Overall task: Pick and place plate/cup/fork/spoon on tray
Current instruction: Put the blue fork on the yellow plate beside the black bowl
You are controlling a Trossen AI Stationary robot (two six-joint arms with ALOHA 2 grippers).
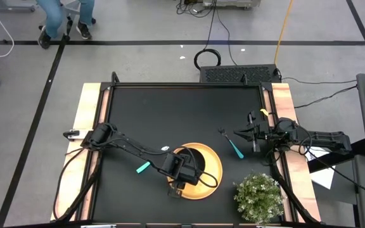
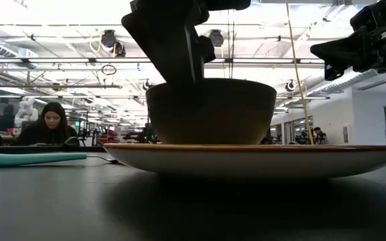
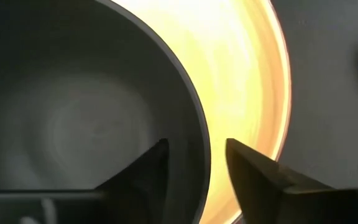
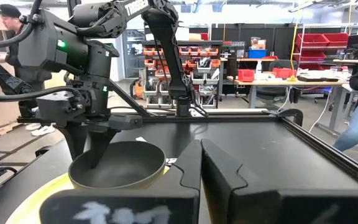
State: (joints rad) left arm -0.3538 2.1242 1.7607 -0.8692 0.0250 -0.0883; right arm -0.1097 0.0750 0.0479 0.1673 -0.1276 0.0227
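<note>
The left gripper (image 1: 181, 180) is over the tray (image 1: 215, 170), near the front of the table (image 1: 170, 114). Its fingers (image 3: 143, 171) straddle the cup's (image 3: 73, 112) rim – one inside the wall, one outside – with a slight gap visible on each side, so slightly open around the rim, not clearly pinching. The cup (image 2: 211, 110) sits upright on the tray (image 2: 260, 155); in the low view its base meets the dish surface. In the right wrist view the cup (image 4: 118, 163) is on the tray (image 4: 30, 196) with the left gripper (image 4: 95, 146) reaching down into it.

The right gripper (image 1: 243, 134) hangs at the table's right side, well apart from the tray. In the right wrist view its fingers (image 4: 219, 171) meet at the tips, holding nothing. In the low view the right gripper (image 2: 327, 57) sits high, off the table.

The fork (image 1: 231, 145) lies flat on the table just beside the right gripper's tips, between that gripper and the tray, tines pointing toward the far side. The spoon (image 1: 143, 167) lies on the table left of the tray, partly hidden under the left arm – only the teal handle shows. In the low view the spoon (image 2: 32, 158) handle lies flat, left of the tray.

A potted plant (image 1: 258, 196) stands at the front right corner, near the tray's rim. A person (image 2: 49, 124) sits in the room behind the table.
</note>
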